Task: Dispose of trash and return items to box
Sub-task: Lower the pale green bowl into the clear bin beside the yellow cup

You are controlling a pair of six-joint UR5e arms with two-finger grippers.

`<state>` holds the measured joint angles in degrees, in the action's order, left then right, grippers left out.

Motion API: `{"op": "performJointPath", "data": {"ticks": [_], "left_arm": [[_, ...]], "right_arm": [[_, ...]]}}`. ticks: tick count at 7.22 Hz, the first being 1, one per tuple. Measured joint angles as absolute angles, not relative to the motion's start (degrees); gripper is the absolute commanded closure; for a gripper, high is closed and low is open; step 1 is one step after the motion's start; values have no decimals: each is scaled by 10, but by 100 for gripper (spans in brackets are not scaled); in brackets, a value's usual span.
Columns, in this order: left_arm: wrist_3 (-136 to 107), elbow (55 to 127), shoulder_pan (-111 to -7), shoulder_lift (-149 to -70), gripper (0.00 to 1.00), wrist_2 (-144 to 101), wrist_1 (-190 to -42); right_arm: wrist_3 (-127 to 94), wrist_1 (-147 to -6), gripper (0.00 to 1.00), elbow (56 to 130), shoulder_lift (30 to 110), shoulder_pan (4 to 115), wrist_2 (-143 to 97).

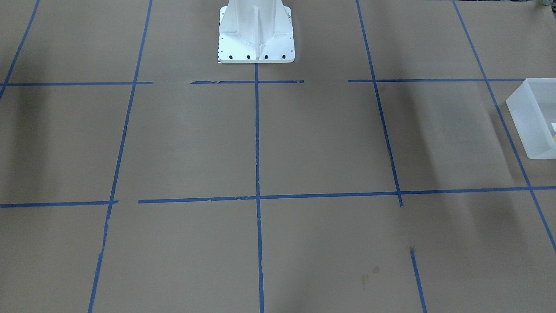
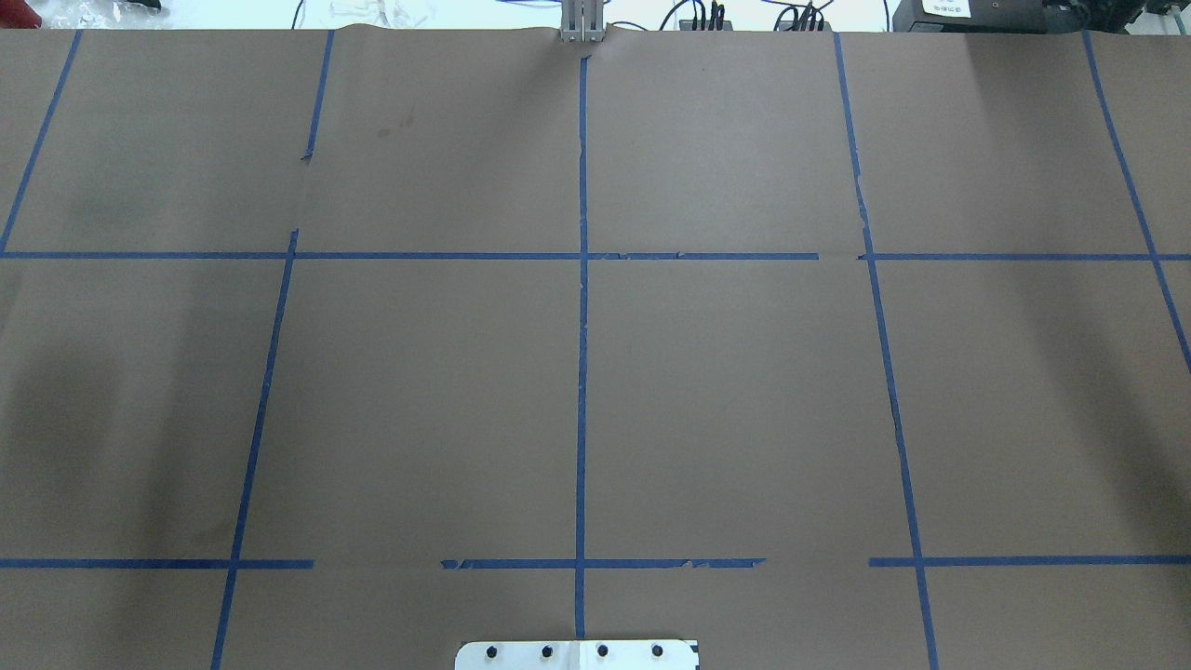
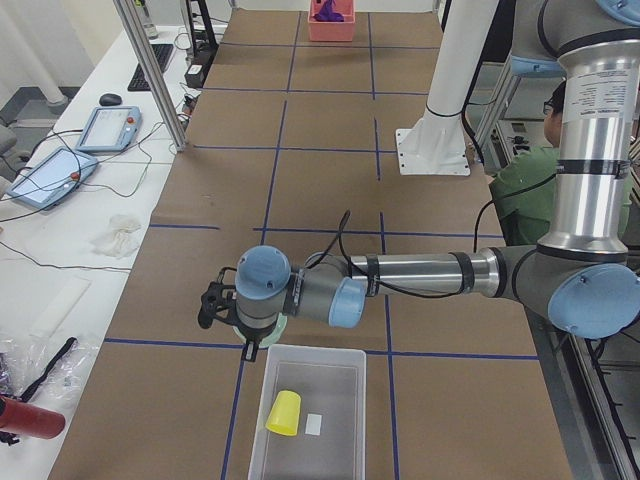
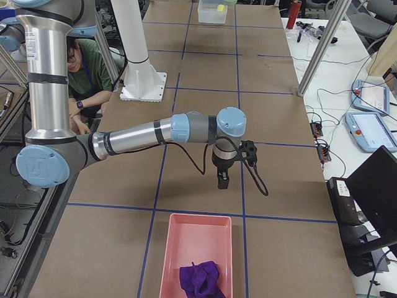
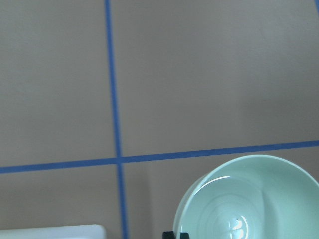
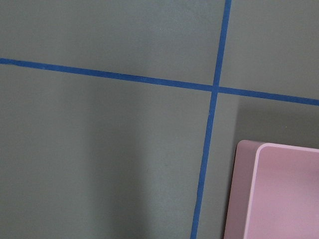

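Item 1, bowl (image 5: 254, 199): pale mint green, mouth up, cut off by the bottom and right edges of my left wrist view. It is just outside one end of the box; it is lifted off the counter (image 2: 419, 400)

Item 2, left gripper (image 3: 247, 345): directly over the bowl's rim. Only two dark tips peek in at the wrist view's bottom edge, but it is nearly closed and grips the bowl

Item 3, box (image 3: 338, 395): frosted white, cropped at the front view's edge. Inside are the yellow cup (image 3: 284, 412), pose unclear, and a white label (image 3: 314, 424)

Item 4, right gripper (image 4: 222, 181): above bare counter near a pink bin (image 4: 186, 248) holding purple cloth (image 4: 201, 278). It shows from the side only, so I cannot tell its opening
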<state>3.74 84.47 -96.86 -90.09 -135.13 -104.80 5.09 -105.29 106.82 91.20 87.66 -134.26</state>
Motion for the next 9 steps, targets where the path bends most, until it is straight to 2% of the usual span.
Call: {"op": "performJointPath", "data": {"ticks": [4, 5, 6, 7, 8, 9], "left_arm": [[145, 715, -1044, -896, 100, -1315, -1050], [147, 699, -1047, -894, 94, -1302, -1050], [148, 692, -1049, -888, 79, -1293, -1051], [148, 688, -1051, -881, 36, -1283, -1052], [147, 686, -1052, -877, 0, -1277, -1053], [147, 686, -1054, -875, 0, -1275, -1054]], "right_arm": [[41, -1041, 0, 1060, 912, 876, -1340], [34, -1032, 0, 1057, 912, 876, -1338], [30, -1026, 0, 1056, 913, 876, -1336], [29, -1021, 0, 1056, 913, 876, -1335], [28, -1019, 0, 1055, 913, 876, -1334], [28, -1018, 0, 1055, 912, 876, -1334]]}}
